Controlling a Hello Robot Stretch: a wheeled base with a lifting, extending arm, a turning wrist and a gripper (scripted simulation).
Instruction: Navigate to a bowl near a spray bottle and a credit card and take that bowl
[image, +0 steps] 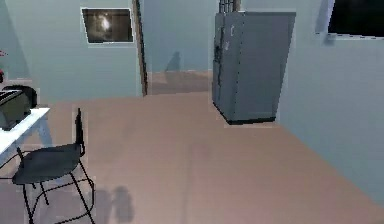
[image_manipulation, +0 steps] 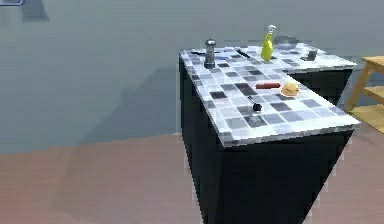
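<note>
Upper centre to right of the arm side view: an L-shaped surface (image_manipulation: 236, 97) with a grey-and-white chequered top over dark sides, its lower part cut off by the frame's bottom edge. Near the far upper edge, a yellow spray bottle (image_manipulation: 268, 44), upright. Just right of it and partly hidden behind it, a low grey shape (image_manipulation: 285, 41), perhaps the bowl, but too small to name for certain. Left of the bottle, a thin dark strip (image_manipulation: 240, 52) lying flat, and further left a tall grey cylinder (image_manipulation: 210, 50), upright. Toward the upper right, a small dark block (image_manipulation: 312, 55). Nearer on the top, a short red item (image_manipulation: 266, 87) just beside a round tan blob (image_manipulation: 290, 89), and below them a small dark knob-like thing (image_manipulation: 257, 108); hard to make out what any of these are. At the right edge, wooden shelving (image_manipulation: 373, 92), cut off. In the forward view, upper right of centre, a grey refrigerator (image: 252, 65); upper left, a framed picture (image: 106, 25) on the wall beside a doorway (image: 172, 55). Lower left, a dark chair (image: 55, 165) by a white surface (image: 30, 128), cropped by the left edge and carrying a dark boxy object (image: 12, 106), also cropped. Top right corner, a dark window (image: 355, 18), cut off. State of the jaws: cannot tell.
</note>
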